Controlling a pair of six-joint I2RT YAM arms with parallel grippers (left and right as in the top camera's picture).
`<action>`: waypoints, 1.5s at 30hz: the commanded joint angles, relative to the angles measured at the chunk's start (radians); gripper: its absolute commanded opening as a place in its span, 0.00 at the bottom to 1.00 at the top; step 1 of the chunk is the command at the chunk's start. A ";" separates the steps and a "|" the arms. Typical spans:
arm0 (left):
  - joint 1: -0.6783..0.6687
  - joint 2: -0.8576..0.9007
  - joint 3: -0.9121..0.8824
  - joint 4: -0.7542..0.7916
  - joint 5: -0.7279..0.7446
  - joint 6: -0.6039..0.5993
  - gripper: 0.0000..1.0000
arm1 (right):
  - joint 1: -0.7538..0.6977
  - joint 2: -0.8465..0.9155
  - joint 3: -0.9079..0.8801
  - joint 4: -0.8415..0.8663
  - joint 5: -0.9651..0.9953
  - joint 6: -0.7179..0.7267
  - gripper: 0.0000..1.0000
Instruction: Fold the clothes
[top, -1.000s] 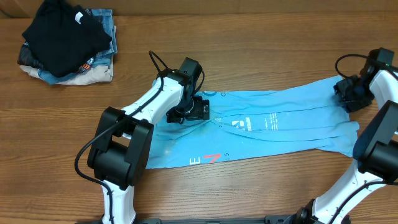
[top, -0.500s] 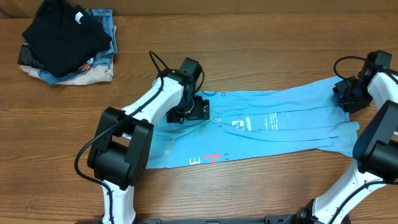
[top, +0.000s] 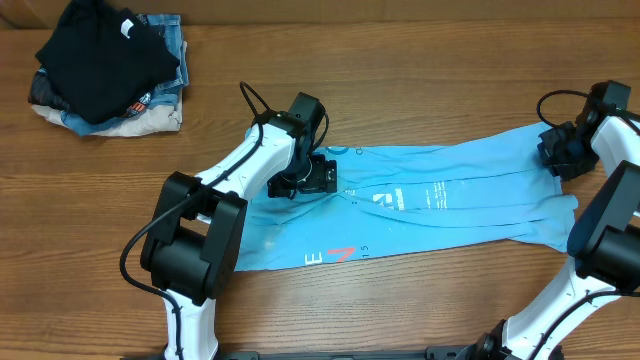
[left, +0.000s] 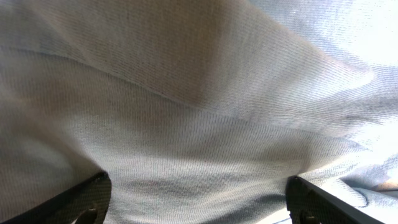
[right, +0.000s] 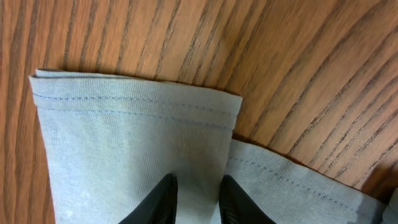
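Observation:
The sky-blue T-shirt (top: 450, 200) lies flat and stretched across the table, with red and white lettering near its front edge. My left gripper (top: 312, 180) is down on the shirt's left part. In the left wrist view, its fingers (left: 199, 208) are spread wide with wrinkled shirt cloth (left: 199, 93) filling the space between them. My right gripper (top: 558, 150) is at the shirt's far right end. In the right wrist view, its fingers (right: 199, 202) are close together, not yet pinching the cloth just behind the stitched hem (right: 124, 106).
A black garment (top: 100, 55) sits on folded denim and beige clothes (top: 165, 108) at the back left corner. The wooden table (top: 420, 80) runs behind and in front of the shirt. The arm bases stand at the front edge.
My right gripper has shifted very slightly at the shirt's right end. The left arm and the shirt have not visibly moved.

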 joint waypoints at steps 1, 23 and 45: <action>0.005 0.062 -0.052 0.020 -0.030 0.001 0.93 | -0.001 -0.002 -0.004 0.009 0.013 0.005 0.26; 0.005 0.062 -0.052 0.019 -0.030 0.001 0.93 | -0.004 -0.002 -0.059 0.050 0.018 0.005 0.17; 0.005 0.062 -0.052 0.019 -0.030 0.002 0.93 | -0.010 -0.002 0.042 -0.050 0.066 -0.003 0.04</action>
